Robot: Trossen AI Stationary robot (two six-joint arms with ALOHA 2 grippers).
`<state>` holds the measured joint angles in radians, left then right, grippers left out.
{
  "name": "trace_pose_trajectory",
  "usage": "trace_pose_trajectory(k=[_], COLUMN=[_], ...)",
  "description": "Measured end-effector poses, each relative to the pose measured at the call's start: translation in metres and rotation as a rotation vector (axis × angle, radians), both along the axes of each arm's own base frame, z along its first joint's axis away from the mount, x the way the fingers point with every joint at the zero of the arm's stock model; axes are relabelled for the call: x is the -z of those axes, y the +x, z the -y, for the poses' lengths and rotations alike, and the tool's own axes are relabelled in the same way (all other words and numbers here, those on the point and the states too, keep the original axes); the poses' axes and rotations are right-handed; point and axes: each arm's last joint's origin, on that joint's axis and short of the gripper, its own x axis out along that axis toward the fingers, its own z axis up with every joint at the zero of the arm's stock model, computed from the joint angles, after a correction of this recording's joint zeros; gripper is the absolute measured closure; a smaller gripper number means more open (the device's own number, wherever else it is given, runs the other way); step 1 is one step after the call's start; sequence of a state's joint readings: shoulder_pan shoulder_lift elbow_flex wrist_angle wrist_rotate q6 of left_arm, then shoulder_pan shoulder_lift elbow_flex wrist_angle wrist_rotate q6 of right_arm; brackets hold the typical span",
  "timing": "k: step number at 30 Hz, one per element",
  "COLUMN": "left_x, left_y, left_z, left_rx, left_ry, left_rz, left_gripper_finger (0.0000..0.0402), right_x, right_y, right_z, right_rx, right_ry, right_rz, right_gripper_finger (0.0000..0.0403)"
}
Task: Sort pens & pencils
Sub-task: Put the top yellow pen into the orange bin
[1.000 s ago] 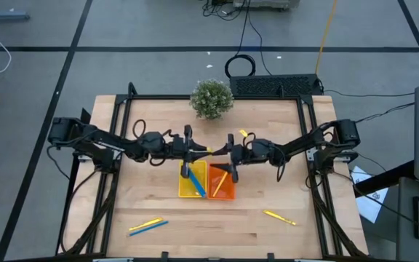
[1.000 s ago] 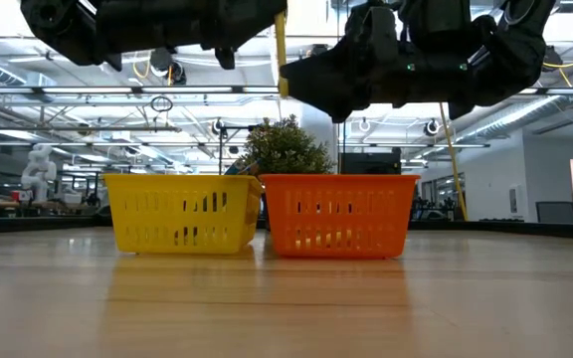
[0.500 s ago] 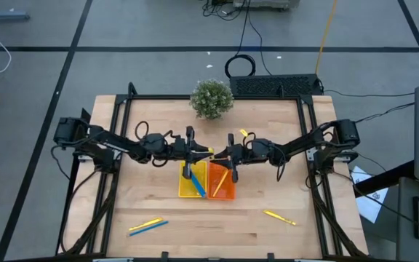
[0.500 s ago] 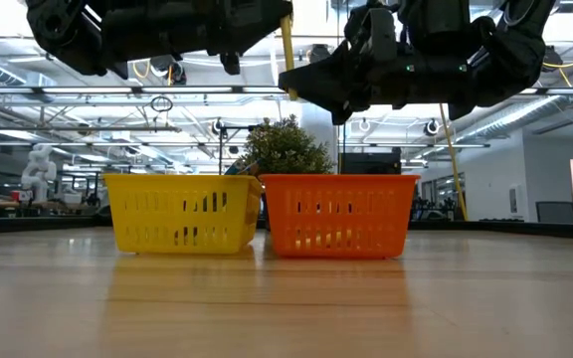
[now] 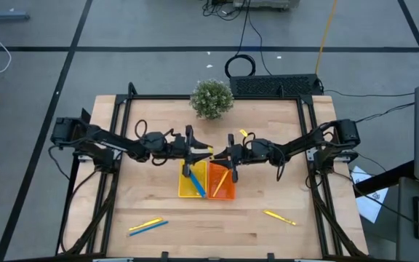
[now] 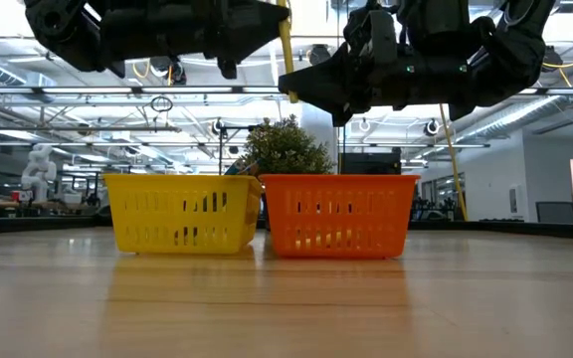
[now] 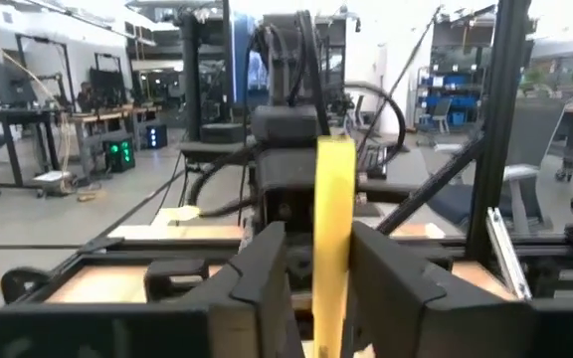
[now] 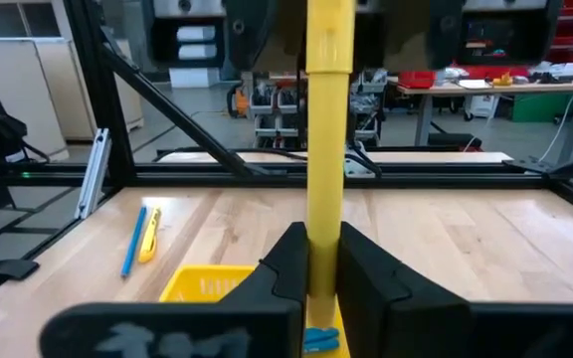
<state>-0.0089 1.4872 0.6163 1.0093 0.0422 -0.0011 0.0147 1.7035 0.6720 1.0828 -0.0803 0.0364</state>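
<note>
A yellow pencil (image 6: 286, 50) stands upright in the air above the seam between the yellow tray (image 6: 177, 214) and the orange tray (image 6: 336, 214). My left gripper (image 5: 197, 151) reaches in from the table's left, open, its fingers on either side of the pencil's upper part (image 7: 332, 219). My right gripper (image 5: 222, 153) reaches in from the right and is shut on the pencil lower down. A blue pen (image 5: 195, 182) lies in the yellow tray, and a yellow pencil (image 5: 219, 177) in the orange tray. My left gripper's fingers (image 7: 267, 268) flank the pencil's upper part with a gap on one side; whether the other finger touches it, I cannot tell. My right gripper pinches the pencil's lower part (image 8: 326, 214) between its two fingers (image 8: 288, 261). They come level from the table's right and lie across the pencil. The pencil stands upright, clear of both trays.
A yellow and a blue stick (image 5: 148, 226) lie together near the front left. Another yellow one (image 5: 278, 217) lies at the front right. A small yellow piece (image 5: 244, 134) is fixed to the right gripper's arm. A potted plant (image 5: 211, 98) stands at the far edge.
My left gripper has opened a little around the upright yellow pencil, and my right gripper has closed on it.
</note>
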Motion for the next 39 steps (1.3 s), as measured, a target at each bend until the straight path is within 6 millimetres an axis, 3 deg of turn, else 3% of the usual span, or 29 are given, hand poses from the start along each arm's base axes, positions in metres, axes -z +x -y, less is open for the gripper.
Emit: trace_pose_trajectory(k=[9,16,22,28,33,39], left_x=[-0.026,-0.049,-0.042,-0.016,-0.005,-0.006], left_y=[-0.031,-0.072,-0.11,-0.137,-0.144,-0.143], left_z=[-0.004,-0.002,-0.002,-0.005,-0.005,-0.005], left_rx=[-0.016,-0.09,-0.176,-0.198,-0.165,-0.162], left_ry=[0.0,0.03,0.031,0.008,-0.018,-0.022], left_rz=[-0.137,-0.189,-0.086,-0.055,-0.062,-0.056], left_gripper_finger=[0.0184,0.0163,0.0163,0.0163,0.0163,0.0163], right_x=[-0.016,-0.022,-0.021,-0.02,-0.019,-0.019], right_y=[-0.016,-0.046,-0.067,-0.074,-0.075,-0.075], right_z=[0.0,0.001,0.003,0.003,0.004,0.004], right_rx=[-0.001,0.002,0.056,0.061,0.086,0.086], right_ry=[-0.025,-0.048,-0.059,-0.055,-0.055,-0.053], right_rz=[-0.021,-0.031,-0.022,-0.013,-0.025,-0.024], right_gripper_finger=[0.0382,0.0382,0.0382,0.0382,0.0382,0.0382])
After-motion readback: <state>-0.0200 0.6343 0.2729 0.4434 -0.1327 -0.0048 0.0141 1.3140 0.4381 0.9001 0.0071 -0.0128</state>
